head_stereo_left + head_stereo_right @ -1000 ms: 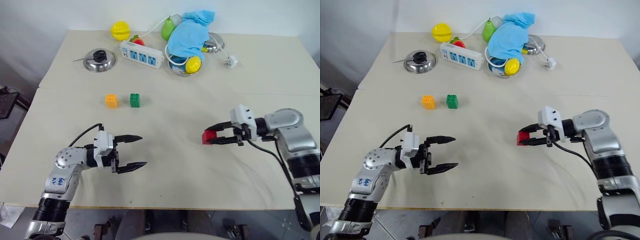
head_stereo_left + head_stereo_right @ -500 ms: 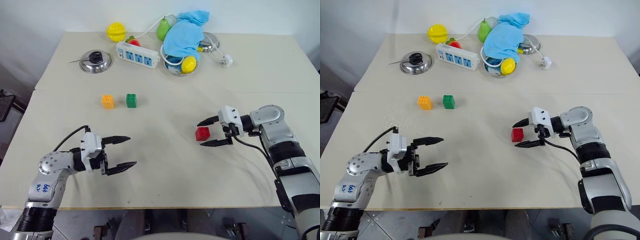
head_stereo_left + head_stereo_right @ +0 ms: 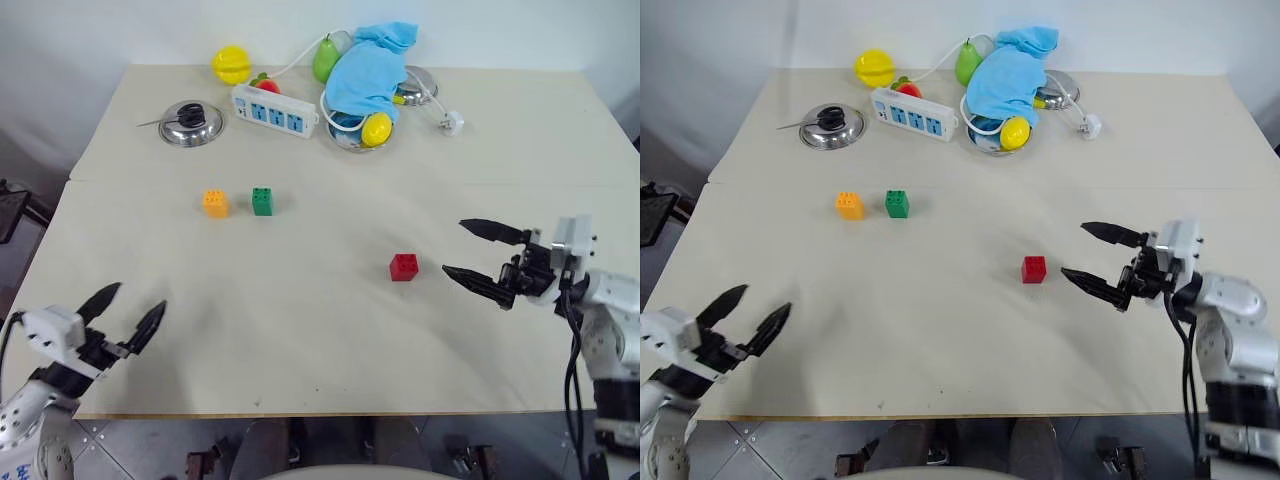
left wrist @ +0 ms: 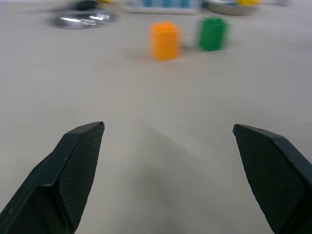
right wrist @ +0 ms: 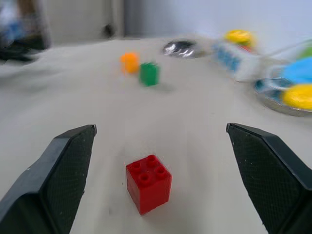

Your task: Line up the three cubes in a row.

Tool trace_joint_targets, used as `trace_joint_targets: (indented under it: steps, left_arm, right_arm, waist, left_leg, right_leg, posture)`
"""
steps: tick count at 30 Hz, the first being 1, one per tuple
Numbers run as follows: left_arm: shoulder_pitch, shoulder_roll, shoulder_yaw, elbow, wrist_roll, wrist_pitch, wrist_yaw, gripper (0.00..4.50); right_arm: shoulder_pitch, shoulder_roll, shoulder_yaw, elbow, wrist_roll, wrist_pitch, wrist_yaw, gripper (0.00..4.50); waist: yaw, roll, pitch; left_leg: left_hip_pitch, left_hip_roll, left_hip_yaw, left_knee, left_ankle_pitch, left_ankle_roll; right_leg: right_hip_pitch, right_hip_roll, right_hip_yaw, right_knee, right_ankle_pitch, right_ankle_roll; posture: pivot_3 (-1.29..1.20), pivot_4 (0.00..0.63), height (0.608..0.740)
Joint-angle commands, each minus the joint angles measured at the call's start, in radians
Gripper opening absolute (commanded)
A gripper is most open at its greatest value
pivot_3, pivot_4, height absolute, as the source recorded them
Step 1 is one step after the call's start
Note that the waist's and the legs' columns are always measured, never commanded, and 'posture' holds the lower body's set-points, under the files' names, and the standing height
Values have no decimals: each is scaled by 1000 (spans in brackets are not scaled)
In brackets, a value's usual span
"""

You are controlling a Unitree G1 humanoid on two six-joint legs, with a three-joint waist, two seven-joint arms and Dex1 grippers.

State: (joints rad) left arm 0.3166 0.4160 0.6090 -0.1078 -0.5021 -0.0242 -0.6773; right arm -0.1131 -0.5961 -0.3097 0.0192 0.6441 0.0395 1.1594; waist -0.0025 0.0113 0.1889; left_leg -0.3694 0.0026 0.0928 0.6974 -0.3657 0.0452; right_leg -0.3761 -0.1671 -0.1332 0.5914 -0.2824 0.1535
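Observation:
The orange cube (image 3: 215, 203) and the green cube (image 3: 263, 201) stand side by side on the left half of the table. A red cube (image 3: 404, 267) sits alone right of centre, closer to me; the right wrist view has it (image 5: 148, 183) free on the table between the fingers' lines. To the right of it, a short gap away, my right gripper (image 3: 475, 251) is open and empty, pointing left at it. At the table's front left corner my left gripper (image 3: 128, 311) is open and empty, far from all cubes.
At the back of the table (image 3: 330, 330) lie a steel lid (image 3: 190, 122), a white power strip (image 3: 276, 109), a yellow toy fruit (image 3: 231, 64), a green pear (image 3: 325, 58) and a bowl under a blue cloth (image 3: 368, 72). A white plug (image 3: 452, 123) lies right of them.
My right gripper opened, left the red cube on the table and drew back to the right. My left arm swung out to the front left corner, still open.

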Motion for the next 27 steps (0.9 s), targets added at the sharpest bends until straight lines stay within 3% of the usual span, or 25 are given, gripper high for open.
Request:
trace_joint_targets:
  steps: [1,5,12,16,22,27]
  left_arm:
    - [-7,-23,10,-86,-36,23,74,4500]
    - [-98,7,-103,-181,-9,105,111,4500]
    - [-351,10,-347,-285,31,378,267,4500]
    - [-503,-46,-464,-252,159,540,469,4500]
    - [-696,-204,-566,-130,313,729,716,4500]
    - [-773,-273,-618,-29,349,696,718,4500]
  right_arm:
    - [82,75,-44,-62,-10,-74,-79,4475]
    - [104,120,-39,-64,-39,-131,-110,4475]
    - [69,63,-44,-56,-35,-121,-98,4475]
    - [38,40,-29,-91,-16,-82,-108,4475]
    - [20,35,-1,-159,0,-13,-121,4475]
    - [33,45,-13,-195,8,4,-140,4475]
  waist:
    - [7,0,0]
    - [9,0,0]
    - [8,2,-1]
    - [1,2,-1]
    - [24,0,0]
    - [32,0,0]
  left_leg:
    - [0,0,0,0,-1,-2]
    - [0,-2,0,0,-1,-2]
    - [0,-3,0,0,2,4]
    - [0,-2,1,-1,2,4]
    - [0,-2,0,1,4,6]
    - [-2,-3,0,1,4,6]
  right_leg:
    - [0,-1,0,0,0,0]
    - [-1,-2,1,2,0,0]
    - [-1,-1,2,3,0,0]
    - [-1,3,1,1,0,-1]
    - [0,2,1,1,1,1]
    - [0,2,1,0,1,1]
  posture:
    - [0,150,740]
    - [0,150,740]
    - [0,150,740]
    - [0,150,740]
    - [0,150,740]
    - [0,150,740]
